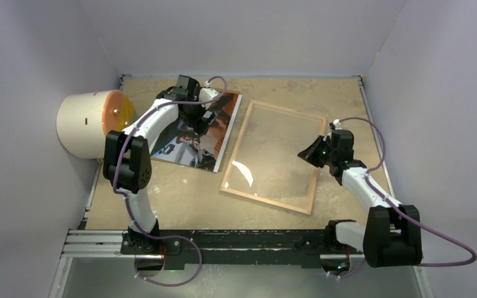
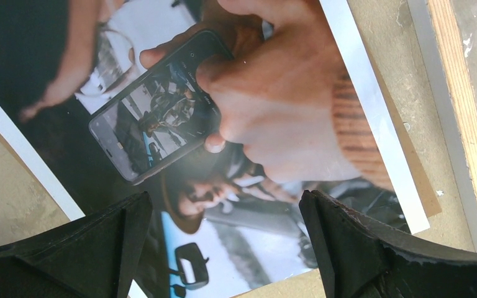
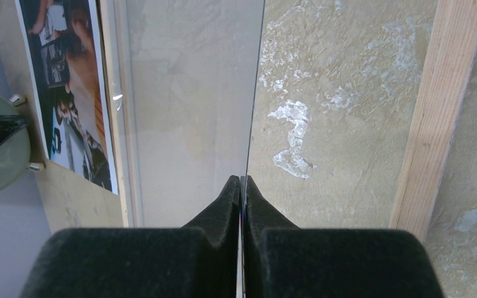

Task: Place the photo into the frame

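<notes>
Black fingers [image 2: 81,254] of the left gripper [image 2: 223,208] fill the bottom of their wrist camera's view. They are spread wide with nothing between them and hang directly above the photo [image 2: 267,99]. The print lies face up and shows a hand holding a phone, with a white border along both long sides. The fingertips do not touch the paper. A sliver of brown backing board [image 2: 424,186] shows from under the print's edge, a detail only this close view makes plain.

Seen from overhead, the photo sits at the back left of the table [image 1: 180,205], outside the frame [image 1: 267,200]. That frame lies flat just beside it to the right, wood-brown side up, with the tabletop visible through its glass pane [image 1: 273,143].

The overhead view also places the right gripper [image 1: 306,152] over the pane, just inside the frame's right rail. Its own wrist camera adds what the top view cannot: the two fingers are pressed tightly together with the glass pane's edge pinched between them, and they point across the glass toward the print on the far side.

A white drum with an orange face [image 1: 90,124] stands at the table's left edge. It is whole from above and only a slice in the right wrist view.
</notes>
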`<state>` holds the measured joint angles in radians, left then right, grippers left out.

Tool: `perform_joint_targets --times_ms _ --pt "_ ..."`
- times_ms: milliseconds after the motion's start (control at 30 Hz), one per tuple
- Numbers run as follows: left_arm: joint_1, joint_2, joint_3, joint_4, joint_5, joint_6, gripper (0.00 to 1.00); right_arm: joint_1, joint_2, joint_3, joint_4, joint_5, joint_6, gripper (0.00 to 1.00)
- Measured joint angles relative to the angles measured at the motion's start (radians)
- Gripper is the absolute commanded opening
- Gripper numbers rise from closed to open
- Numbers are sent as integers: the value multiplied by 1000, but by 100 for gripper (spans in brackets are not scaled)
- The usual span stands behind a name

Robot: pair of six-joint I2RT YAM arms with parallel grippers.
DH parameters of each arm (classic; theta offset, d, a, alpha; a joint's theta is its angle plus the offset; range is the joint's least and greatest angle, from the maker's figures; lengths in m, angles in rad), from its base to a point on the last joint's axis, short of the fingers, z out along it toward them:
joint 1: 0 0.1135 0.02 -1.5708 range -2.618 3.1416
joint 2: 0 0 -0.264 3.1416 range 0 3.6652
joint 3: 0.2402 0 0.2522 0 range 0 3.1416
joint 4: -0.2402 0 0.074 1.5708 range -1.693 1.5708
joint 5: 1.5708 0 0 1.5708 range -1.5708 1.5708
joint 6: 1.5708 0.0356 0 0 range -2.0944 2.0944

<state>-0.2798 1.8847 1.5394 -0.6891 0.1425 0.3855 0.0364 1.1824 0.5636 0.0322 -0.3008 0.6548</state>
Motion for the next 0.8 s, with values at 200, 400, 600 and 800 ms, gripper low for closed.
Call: perform_joint_targets --times_ms 200,400,600,800 --pt "0 0 0 0 1 0 100 -7 0 -14 12 4 7 0" --pt "0 0 0 0 2 0 100 -16 0 -19 16 5 11 0" --pt "0 0 0 0 2 0 100 -27 0 -42 29 26 17 0" --pt "0 0 0 0 2 0 100 -31 0 -48 35 29 23 0"
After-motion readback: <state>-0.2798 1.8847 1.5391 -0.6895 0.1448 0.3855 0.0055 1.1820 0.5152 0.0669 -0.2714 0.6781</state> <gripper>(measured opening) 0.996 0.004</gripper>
